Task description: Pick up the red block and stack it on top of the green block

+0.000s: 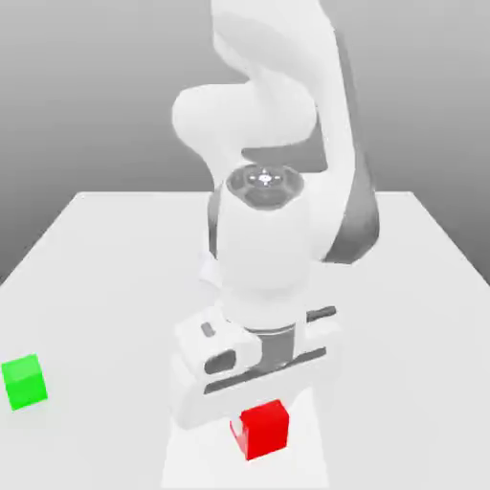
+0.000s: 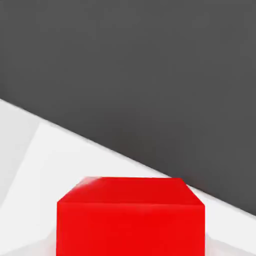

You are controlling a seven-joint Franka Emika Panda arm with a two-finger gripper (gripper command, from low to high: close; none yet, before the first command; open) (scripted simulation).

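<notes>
1. Nearest the camera on my hand is the red block (image 2: pixel 131 216), large and close, held between my gripper's fingers above the white table (image 2: pixel 30 165). I judge it looks that big because my hand is low and just over it, holding it.

2. Going left to right in the exterior view, first comes the green block (image 1: pixel 24 381), near the table's left edge and well apart from everything else. It stands alone with its top bare, as it must be to take a block on top.

3. Next is my arm (image 1: pixel 278 182), bent forward and down over the table's front middle. I judge that posture is there to bring the hand straight down from above.

4. Below it is my gripper (image 1: pixel 256 407), its pale body directly above the red block and covering the block's far side. It is gripping the block.

5. The red block is held above the table's front part, right of the green one. Stacking calls for a long carry toward the exterior view's left.
</notes>
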